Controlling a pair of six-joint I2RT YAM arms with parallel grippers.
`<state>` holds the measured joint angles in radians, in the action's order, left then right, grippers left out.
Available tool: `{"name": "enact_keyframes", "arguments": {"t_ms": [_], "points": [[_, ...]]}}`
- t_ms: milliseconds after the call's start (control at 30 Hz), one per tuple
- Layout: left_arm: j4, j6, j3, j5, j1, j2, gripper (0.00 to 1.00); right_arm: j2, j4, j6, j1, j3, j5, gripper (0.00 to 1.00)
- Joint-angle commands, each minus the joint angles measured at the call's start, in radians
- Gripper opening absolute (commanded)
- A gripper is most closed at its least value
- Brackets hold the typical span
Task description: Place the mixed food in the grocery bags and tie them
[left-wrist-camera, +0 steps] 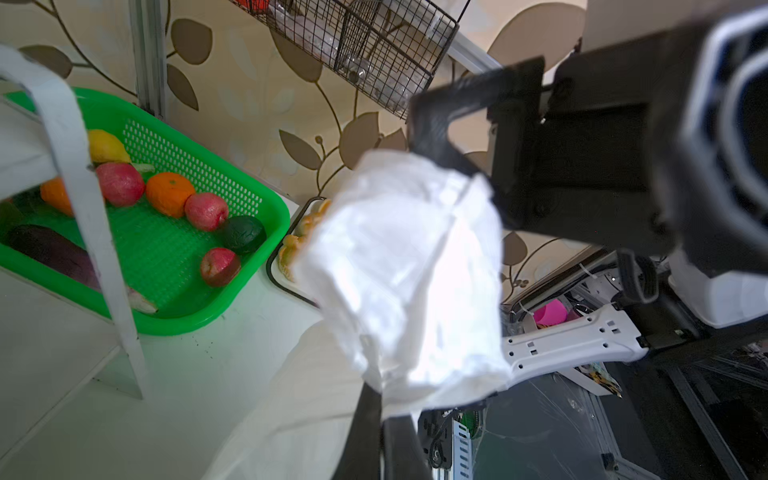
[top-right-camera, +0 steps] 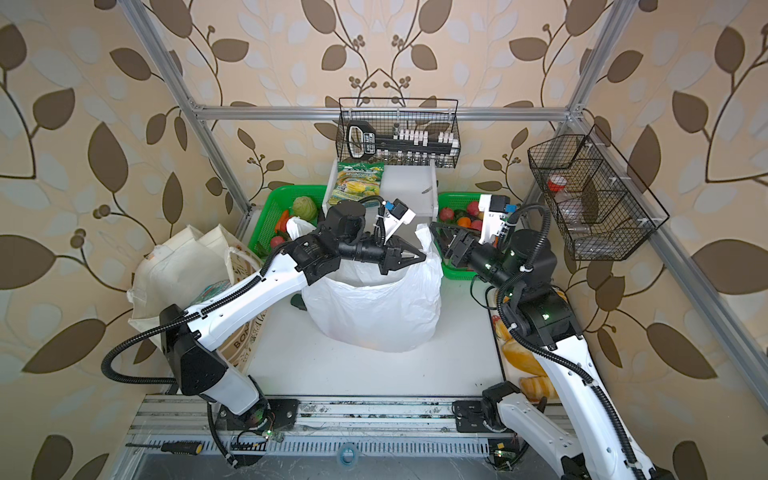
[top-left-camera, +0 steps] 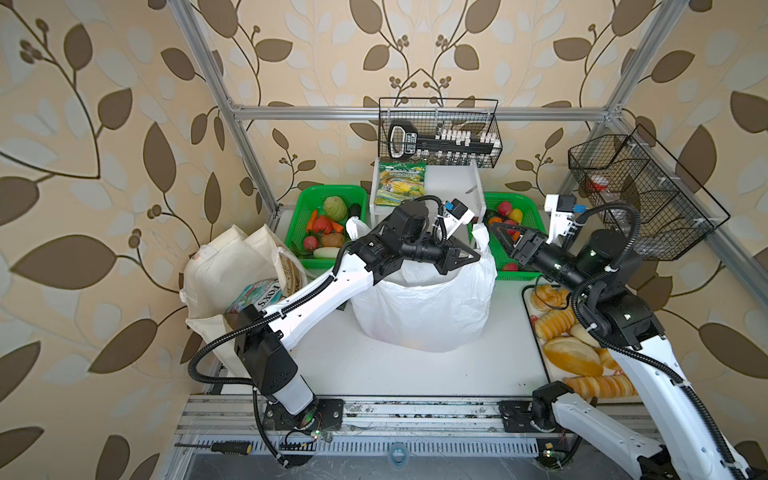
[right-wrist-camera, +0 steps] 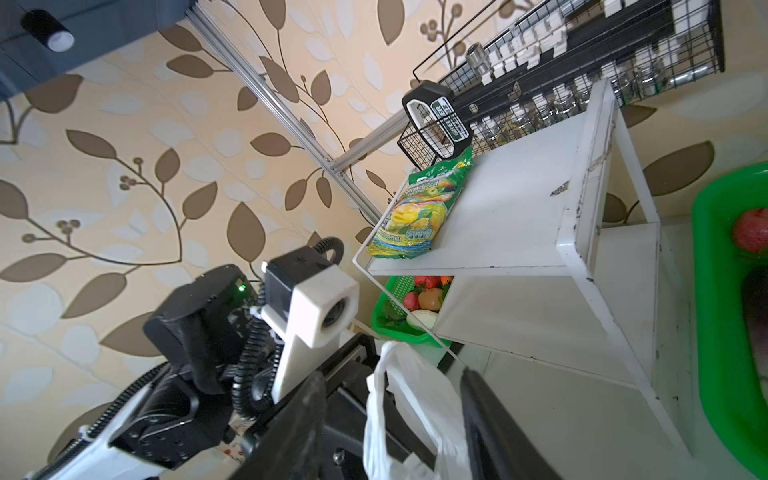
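The white plastic carrier bag [top-left-camera: 424,307] [top-right-camera: 374,307] stands mid-table with its mouth open; its contents are hidden. My left gripper [top-left-camera: 477,256] [top-right-camera: 420,254] [left-wrist-camera: 381,415] is shut on the bag's right loop handle [left-wrist-camera: 407,266]. My right gripper [top-left-camera: 500,237] [top-right-camera: 442,237] [right-wrist-camera: 390,376] is open just right of it, and the handle [right-wrist-camera: 411,411] hangs loose between its fingers. The bag's other handle [top-left-camera: 355,226] sticks up free. At the left, the cream canvas tote [top-left-camera: 224,266] [top-right-camera: 178,266] holds the FOX'S packet [top-left-camera: 249,297].
Green baskets of toy produce [top-left-camera: 309,195] [top-left-camera: 530,203] flank a white shelf [top-left-camera: 453,183] holding a green-yellow snack packet [top-left-camera: 401,183]. A tray of bread loaves [top-left-camera: 573,353] lies under the right arm. Wire baskets [top-left-camera: 440,133] [top-left-camera: 636,195] hang on the frame.
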<state>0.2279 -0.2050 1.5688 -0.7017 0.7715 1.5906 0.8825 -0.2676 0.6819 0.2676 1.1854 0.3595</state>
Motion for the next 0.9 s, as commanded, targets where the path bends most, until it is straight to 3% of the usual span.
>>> {"name": "enact_keyframes", "arguments": {"t_ms": [0, 233, 433, 600, 767, 867], "points": [[-0.077, -0.023, -0.029, -0.004, 0.000, -0.078, 0.00, -0.031, 0.049, -0.060, -0.074, -0.052, 0.188, 0.59], [-0.089, -0.028, -0.065, 0.001, 0.000, -0.109, 0.00, -0.074, 0.143, -0.286, -0.129, -0.228, 0.472, 0.70], [-0.085, -0.034, -0.079, -0.005, 0.000, -0.117, 0.00, -0.063, 0.170, -0.356, -0.129, -0.293, 0.487, 0.78], [-0.087, -0.036, -0.083, -0.016, 0.000, -0.122, 0.00, -0.004, 0.208, -0.429, -0.129, -0.292, 0.591, 0.81], [-0.085, -0.032, -0.082, -0.019, 0.000, -0.126, 0.00, 0.048, 0.202, -0.561, -0.129, -0.284, 0.687, 0.81], [-0.084, -0.031, -0.079, -0.022, 0.000, -0.129, 0.00, 0.065, 0.157, -0.678, -0.128, -0.286, 0.681, 0.81]]}}
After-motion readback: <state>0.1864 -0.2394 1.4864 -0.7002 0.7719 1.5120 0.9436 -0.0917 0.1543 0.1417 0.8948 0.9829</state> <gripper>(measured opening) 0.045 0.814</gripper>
